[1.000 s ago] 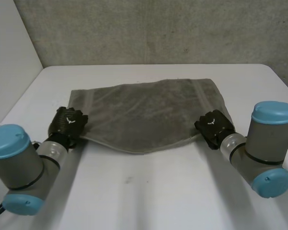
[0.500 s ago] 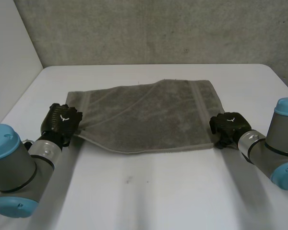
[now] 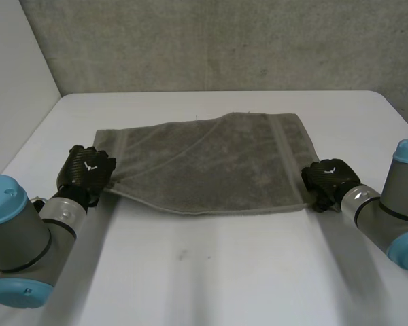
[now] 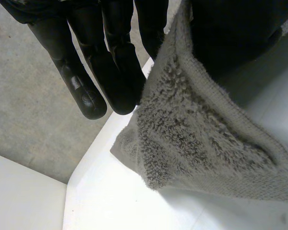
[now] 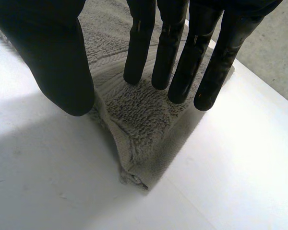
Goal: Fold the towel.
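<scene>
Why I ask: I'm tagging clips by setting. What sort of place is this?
Probably a robot test bench, not a home: a plain white table, a bare concrete wall behind it, one grey towel laid out.

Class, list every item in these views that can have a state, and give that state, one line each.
towel: lying spread on the table, its near left corner raised by the left hand.
left hand: shut on the towel's near left corner, which is pinched between straight fingers and thumb.
right hand: half open at the towel's near right corner, which lies on the table between thumb and straight fingers.
table: bearing the towel.
</scene>
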Robot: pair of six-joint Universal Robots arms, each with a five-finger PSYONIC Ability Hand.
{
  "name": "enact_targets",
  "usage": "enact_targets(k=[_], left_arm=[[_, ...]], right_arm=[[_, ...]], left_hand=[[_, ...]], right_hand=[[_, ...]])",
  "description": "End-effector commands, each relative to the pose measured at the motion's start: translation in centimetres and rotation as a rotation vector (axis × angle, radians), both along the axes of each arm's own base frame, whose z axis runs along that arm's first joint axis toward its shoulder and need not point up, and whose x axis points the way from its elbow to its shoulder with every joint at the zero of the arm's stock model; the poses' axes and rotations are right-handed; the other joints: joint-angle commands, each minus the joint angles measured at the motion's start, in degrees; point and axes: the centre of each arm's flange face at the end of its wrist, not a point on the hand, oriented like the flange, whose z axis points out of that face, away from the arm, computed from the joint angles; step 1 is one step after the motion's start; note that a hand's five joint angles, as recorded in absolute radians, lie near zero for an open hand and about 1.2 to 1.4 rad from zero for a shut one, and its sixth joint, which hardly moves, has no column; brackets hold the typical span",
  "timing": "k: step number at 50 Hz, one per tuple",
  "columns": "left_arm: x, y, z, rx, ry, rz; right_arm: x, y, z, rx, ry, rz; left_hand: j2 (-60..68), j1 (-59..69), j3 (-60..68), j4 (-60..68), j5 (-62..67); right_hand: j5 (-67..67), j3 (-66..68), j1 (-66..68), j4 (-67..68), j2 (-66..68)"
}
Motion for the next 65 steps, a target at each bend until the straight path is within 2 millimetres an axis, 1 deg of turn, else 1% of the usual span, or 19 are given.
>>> enact_targets(k=[1, 12, 24, 27, 28, 29, 34, 38, 40, 46, 48, 49, 51, 54, 56, 58, 61, 64, 65], left_arm=[[0.0, -0.1, 0.0, -0.001, 0.000, 0.001], [0.0, 0.0, 0.0, -0.001, 0.000, -0.002], [-0.1, -0.5, 0.3, -0.014, 0.004, 0.000], [-0.1, -0.6, 0.2, -0.014, 0.005, 0.000], [-0.1, -0.7, 0.1, -0.014, 0.004, 0.000], [-0.2, -0.8, 0.0, -0.012, 0.005, 0.000], [-0.1, -0.8, -0.3, 0.000, -0.001, 0.001], [-0.1, -0.7, -0.3, 0.003, -0.002, 0.001], [0.0, 0.0, -0.2, 0.022, -0.013, -0.001], [0.5, 1.9, 0.7, 0.099, -0.038, -0.008], [0.9, 3.7, 1.3, 0.184, -0.064, -0.018], [0.9, 3.7, 1.3, 0.185, -0.064, -0.018], [1.7, 6.3, 1.9, 0.301, -0.119, -0.036], [2.0, 7.6, 2.2, 0.355, -0.156, -0.059], [2.8, 10.0, 2.8, 0.466, -0.228, -0.103], [3.1, 10.8, 3.1, 0.498, -0.251, -0.123], [3.3, 10.9, 3.4, 0.500, -0.258, -0.135], [3.5, 8.3, 4.1, 0.370, -0.212, -0.141], [3.5, 8.3, 4.1, 0.370, -0.212, -0.142]], right_arm=[[0.0, 0.0, -0.2, -0.005, 0.021, 0.012], [0.0, -0.6, -0.8, -0.022, 0.043, 0.019], [0.6, -3.2, 0.4, -0.095, 0.015, -0.001], [0.8, -3.6, -0.2, -0.086, 0.010, 0.000], [0.8, -3.6, -0.5, -0.073, 0.011, 0.001], [0.9, -3.7, -0.8, -0.065, 0.011, 0.002], [0.6, -3.4, -0.6, -0.044, 0.014, -0.004], [0.3, -2.7, 0.9, -0.012, 0.026, 0.003], [-0.4, -1.3, 2.7, 0.052, 0.037, 0.009], [-1.7, 1.3, 5.0, 0.139, 0.126, 0.068], [-3.4, 3.1, 6.3, 0.179, 0.234, 0.093], [-3.4, 3.1, 6.3, 0.180, 0.234, 0.094], [-5.1, 5.4, 6.6, 0.256, 0.352, 0.148], [-5.7, 6.7, 7.0, 0.292, 0.402, 0.181], [-6.7, 9.0, 8.1, 0.326, 0.484, 0.241], [-7.0, 9.5, 8.9, 0.312, 0.495, 0.252], [-7.3, 9.6, 9.7, 0.288, 0.489, 0.249], [-6.8, 9.0, 9.9, 0.228, 0.467, 0.255], [-6.8, 9.0, 9.9, 0.228, 0.467, 0.255]], left_hand=[[10.2, 12.2, 10.2, 10.2, 10.7], [10.2, 12.2, 10.2, 10.2, 10.7], [10.2, 12.2, 10.2, 10.2, 10.7], [10.2, 12.2, 10.2, 10.2, 10.7], [10.2, 12.2, 10.2, 10.2, 10.7], [10.2, 12.2, 10.2, 10.2, 10.7], [10.2, 12.2, 10.2, 10.2, 10.7], [10.2, 12.2, 10.2, 10.2, 10.7], [10.2, 12.2, 10.2, 10.2, 10.7], [10.2, 12.2, 10.2, 10.2, 10.7], [10.2, 12.2, 10.2, 10.2, 10.7], [10.2, 12.2, 10.2, 10.2, 10.7], [10.2, 12.2, 10.2, 10.2, 10.7], [10.2, 12.2, 10.2, 10.2, 10.7], [10.2, 12.2, 10.2, 10.2, 10.7], [10.2, 12.2, 10.2, 10.2, 10.7], [10.2, 12.2, 10.2, 10.2, 10.7], [10.2, 12.2, 10.2, 10.2, 10.7], [10.2, 12.2, 10.2, 10.2, 10.7]], right_hand=[[4.3, 4.4, 9.6, 4.6, 3.8], [9.6, 9.6, 14.9, 9.8, 9.0], [14.1, 14.1, 19.4, 14.4, 13.5], [21.2, 21.2, 26.5, 21.4, 20.6], [26.3, 26.4, 31.6, 26.6, 25.7], [37.5, 37.5, 42.8, 37.7, 36.9], [37.6, 37.6, 42.9, 37.9, 37.0], [37.6, 37.6, 42.9, 37.9, 37.0], [37.6, 37.6, 42.9, 37.9, 37.0], [37.6, 37.6, 42.9, 37.9, 37.0], [37.6, 37.6, 42.9, 37.9, 37.0], [37.6, 37.6, 42.9, 37.9, 37.0], [37.6, 37.6, 42.9, 37.9, 37.0], [37.6, 37.6, 42.9, 37.9, 37.0], [37.6, 37.6, 42.9, 37.9, 37.0], [37.6, 37.6, 42.9, 37.9, 37.0], [37.6, 37.6, 42.9, 37.9, 37.0], [37.6, 37.6, 42.9, 37.9, 37.0], [37.6, 37.6, 42.9, 37.9, 37.0]])
